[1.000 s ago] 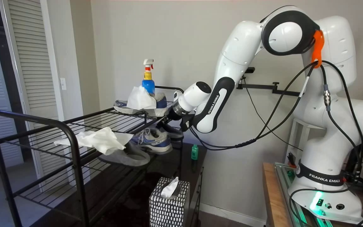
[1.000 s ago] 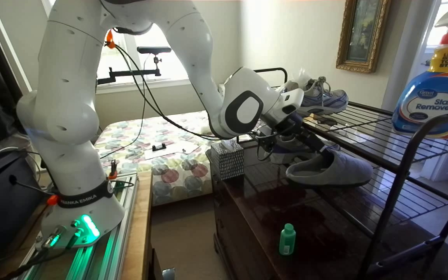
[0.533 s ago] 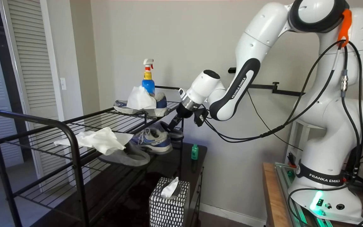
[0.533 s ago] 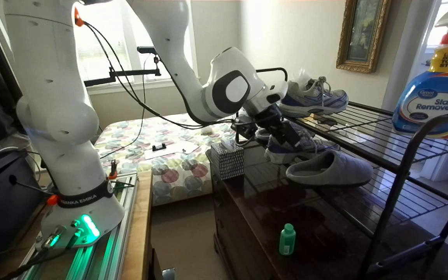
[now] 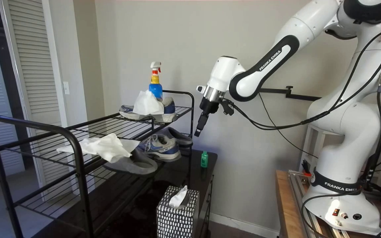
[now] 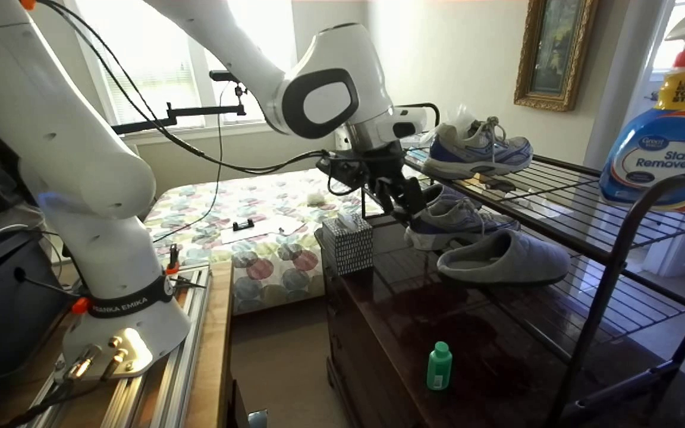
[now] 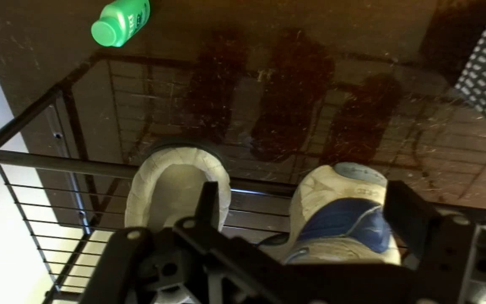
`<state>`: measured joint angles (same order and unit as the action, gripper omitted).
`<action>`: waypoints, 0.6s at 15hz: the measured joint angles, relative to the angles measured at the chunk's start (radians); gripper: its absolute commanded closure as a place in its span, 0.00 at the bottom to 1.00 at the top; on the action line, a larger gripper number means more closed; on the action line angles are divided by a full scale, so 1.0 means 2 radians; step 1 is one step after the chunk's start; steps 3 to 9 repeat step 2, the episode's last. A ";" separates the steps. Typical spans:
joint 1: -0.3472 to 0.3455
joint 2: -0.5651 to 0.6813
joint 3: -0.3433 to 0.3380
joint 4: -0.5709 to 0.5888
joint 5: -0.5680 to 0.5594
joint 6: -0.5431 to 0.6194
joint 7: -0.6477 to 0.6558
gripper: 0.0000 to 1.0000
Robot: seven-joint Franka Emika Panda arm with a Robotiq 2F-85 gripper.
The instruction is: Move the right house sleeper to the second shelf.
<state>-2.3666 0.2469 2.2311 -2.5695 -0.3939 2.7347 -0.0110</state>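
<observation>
A grey house slipper (image 5: 180, 137) lies on the rack's lower shelf (image 6: 622, 309), its heel over the front edge; it also shows in an exterior view (image 6: 515, 261) and at left in the wrist view (image 7: 175, 190). Another grey slipper (image 5: 136, 163) lies on the same shelf beyond a blue-and-grey sneaker (image 5: 160, 148), partly under white tissue. My gripper (image 5: 197, 133), also seen in an exterior view (image 6: 402, 211), is open and empty in front of the rack. In the wrist view its fingers (image 7: 306, 207) show over the slipper and at the sneaker's (image 7: 344, 215) far side; depth is unclear.
The upper shelf (image 5: 91, 132) holds sneakers (image 5: 167, 115), tissue (image 5: 147, 104) and white cloth-like tissue (image 5: 109, 147). A stain remover bottle (image 6: 660, 137) stands there too. A green bottle (image 6: 439, 365) and a tissue box (image 5: 177, 211) stand on the dark dresser (image 6: 402, 351).
My gripper was at the grey slipper's opening one second ago; it has drawn back out of the rack toward the robot base. The slipper has not moved. The base light turned from green to white.
</observation>
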 measured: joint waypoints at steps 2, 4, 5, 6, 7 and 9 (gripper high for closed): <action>-0.001 0.048 0.003 0.006 0.012 -0.045 -0.038 0.00; -0.001 0.048 0.003 0.006 0.012 -0.045 -0.038 0.00; -0.001 0.048 0.003 0.006 0.012 -0.045 -0.038 0.00; -0.001 0.048 0.003 0.006 0.012 -0.045 -0.038 0.00; -0.001 0.048 0.003 0.006 0.012 -0.045 -0.038 0.00; -0.001 0.048 0.003 0.006 0.012 -0.045 -0.038 0.00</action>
